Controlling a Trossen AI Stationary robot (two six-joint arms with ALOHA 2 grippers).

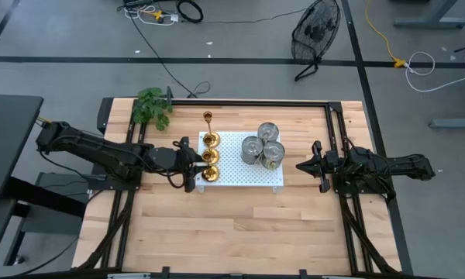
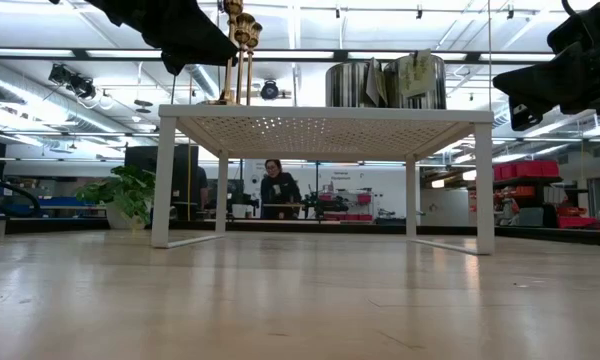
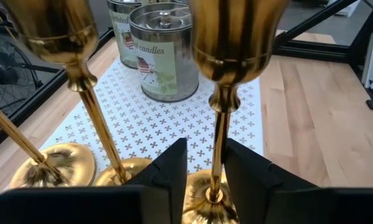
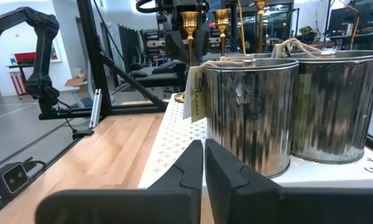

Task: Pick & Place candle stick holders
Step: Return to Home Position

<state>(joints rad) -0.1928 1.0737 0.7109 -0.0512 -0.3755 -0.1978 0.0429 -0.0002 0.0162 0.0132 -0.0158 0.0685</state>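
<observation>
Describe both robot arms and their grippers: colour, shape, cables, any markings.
Both arms are near-black and built of jointed segments: the left arm and the right arm. The left gripper and the right gripper each end in two flat, matte black fingers with angular, tapering tips. A thin dark cable loops beside the left wrist. No markings are visible.

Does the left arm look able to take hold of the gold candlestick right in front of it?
Likely yes. The left gripper has its open fingers either side of that candlestick, at its slim stem. The other two candlesticks stand clear to one side; the right gripper idles beside the shelf.
</observation>
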